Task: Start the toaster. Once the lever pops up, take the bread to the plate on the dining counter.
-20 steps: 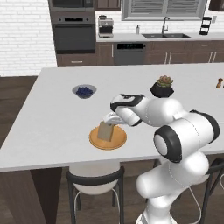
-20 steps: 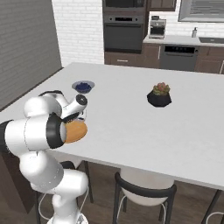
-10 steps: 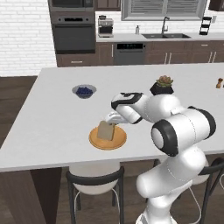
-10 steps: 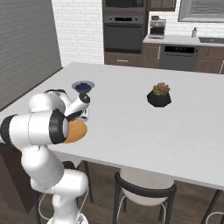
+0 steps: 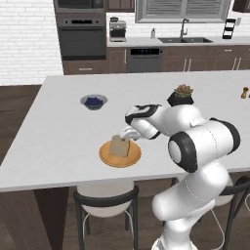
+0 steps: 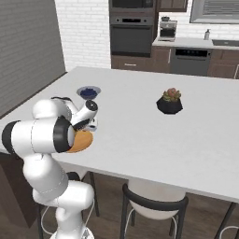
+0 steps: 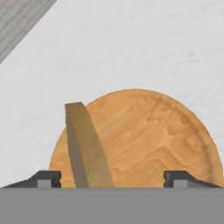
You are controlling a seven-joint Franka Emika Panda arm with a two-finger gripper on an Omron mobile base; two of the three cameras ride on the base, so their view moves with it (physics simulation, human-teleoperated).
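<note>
The orange-yellow plate [image 5: 110, 157] lies near the front edge of the white dining counter [image 5: 58, 127]. The tan bread slice [image 5: 119, 145] stands on edge on the plate, leaning. My gripper [image 5: 128, 134] hovers right over the bread, open. In the hand view the fingertips [image 7: 46, 178] are spread wide over the plate [image 7: 148, 140], and the bread [image 7: 87, 148] rises between them, nearer the left one, with a gap to both. From the right base, my arm covers most of the plate [image 6: 81, 140]. The toaster is out of view.
A small grey bowl of blue berries [image 5: 93, 101] sits further back on the counter. A dark pot with a succulent [image 5: 181, 95] stands to the right, and a small shaker [image 5: 244, 93] at the far right edge. A stool [image 5: 105, 197] is tucked under the counter's front edge.
The arm's elbow has shifted slightly. The gripper stays over the plate, and the bread has moved slightly.
</note>
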